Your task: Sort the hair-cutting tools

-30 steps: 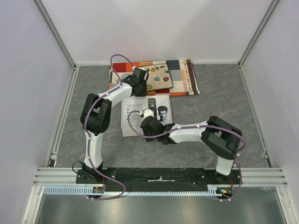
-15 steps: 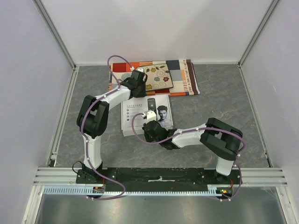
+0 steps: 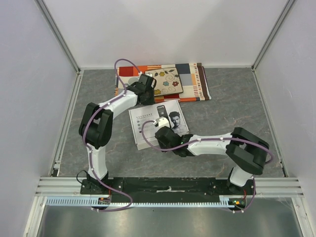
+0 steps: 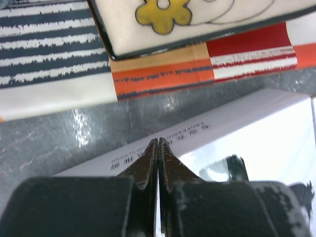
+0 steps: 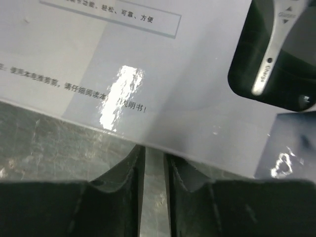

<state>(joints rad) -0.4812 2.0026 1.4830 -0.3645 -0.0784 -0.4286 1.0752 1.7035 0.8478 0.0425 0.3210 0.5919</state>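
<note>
right hand (image 5: 154, 157) at white box (image 5: 123, 59), Chinese print, "Charge" on pictured clipper (image 5: 270, 57)

Overhead view bright, even, shadows soft. White glare patch on box (image 5: 122, 94); sheen on table (image 4: 81, 123). Wrist views: near fingers (image 4: 143, 173) dark, blurred.

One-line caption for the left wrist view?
Shut left gripper above the white box edge; flowered tile on striped cloth beyond.

The top camera looks steeply down from behind the arm bases over the whole bench (image 3: 232, 108). The wrist cameras peer past the left claw (image 4: 158, 148) and the right claw (image 5: 154, 158), very close to the white box (image 3: 139, 121), which all three views share.
</note>
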